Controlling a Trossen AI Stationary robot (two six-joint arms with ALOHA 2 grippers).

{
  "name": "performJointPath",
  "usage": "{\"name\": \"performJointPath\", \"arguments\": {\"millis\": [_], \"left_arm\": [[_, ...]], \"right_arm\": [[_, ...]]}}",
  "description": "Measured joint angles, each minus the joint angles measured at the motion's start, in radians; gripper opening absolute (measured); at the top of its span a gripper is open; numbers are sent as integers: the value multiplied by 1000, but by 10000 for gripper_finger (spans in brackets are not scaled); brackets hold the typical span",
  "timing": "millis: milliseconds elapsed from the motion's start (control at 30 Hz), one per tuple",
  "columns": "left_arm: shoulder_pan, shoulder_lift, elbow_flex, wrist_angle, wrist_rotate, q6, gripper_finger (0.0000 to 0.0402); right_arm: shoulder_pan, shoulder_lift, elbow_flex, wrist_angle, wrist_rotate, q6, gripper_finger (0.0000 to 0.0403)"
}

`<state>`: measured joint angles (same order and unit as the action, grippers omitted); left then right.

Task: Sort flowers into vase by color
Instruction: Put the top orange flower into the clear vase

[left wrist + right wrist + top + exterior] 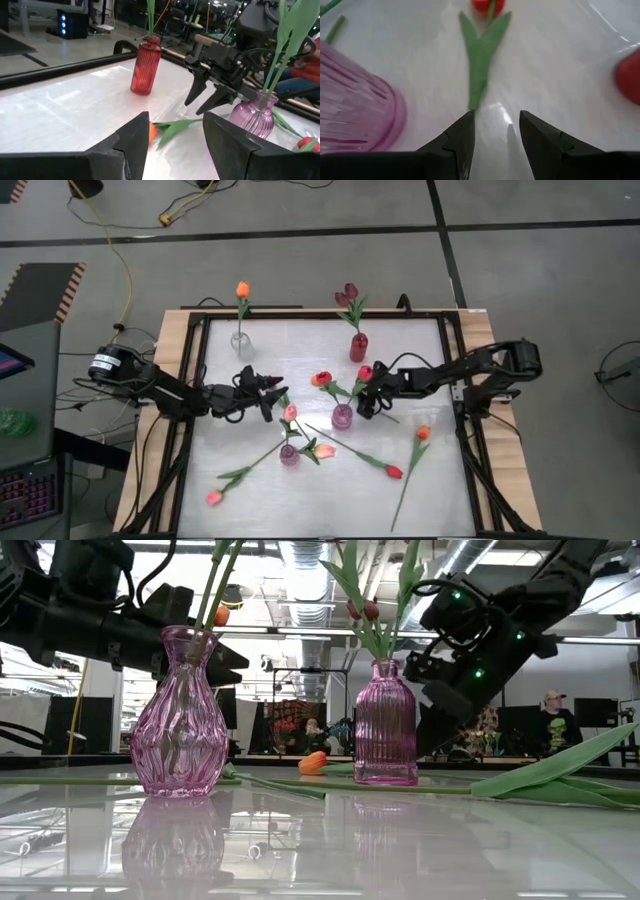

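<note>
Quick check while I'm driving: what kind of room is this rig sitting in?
Probably a robotics lab or workshop: exposed ceiling ducts overhead, a bare grey floor crossed by a loose yellow cable, and a person seated at the back.

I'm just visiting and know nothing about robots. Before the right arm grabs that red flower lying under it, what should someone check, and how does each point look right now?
1. Right gripper open: ok, fingers apart.
2. Right gripper empty: ok, nothing between its fingers.
3. Red tulip lined up with it: ok, the leaf tip lies just ahead of the fingers.
4. Pink ribbed vase out of the way: not ok, it stands close beside the gripper.
5. Left gripper clear: ok, open, empty, hovering apart across the table.
6. Red vase upright and ready: ok, already holding dark flowers.
</note>
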<state>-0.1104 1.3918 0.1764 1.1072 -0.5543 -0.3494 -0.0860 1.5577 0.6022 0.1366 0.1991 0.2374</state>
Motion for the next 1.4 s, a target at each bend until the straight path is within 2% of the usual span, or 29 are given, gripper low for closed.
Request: {"name": "performJointPath", "arguments": {"millis": [333,500,1000,1400], "left_arm": [[0,0,0,-2,0,-3,174],[0,0,0,-2,0,-3,174],[0,0,0,-3,0,-7,174],[0,0,0,-3,-1,-12,174]], "right_arm": [[0,107,2,78,-39,-1,180],[0,108,2,81,-39,-1,172],[0,102,2,88,-41,1,31],[0,87,29,72,-50,0,36]]}}
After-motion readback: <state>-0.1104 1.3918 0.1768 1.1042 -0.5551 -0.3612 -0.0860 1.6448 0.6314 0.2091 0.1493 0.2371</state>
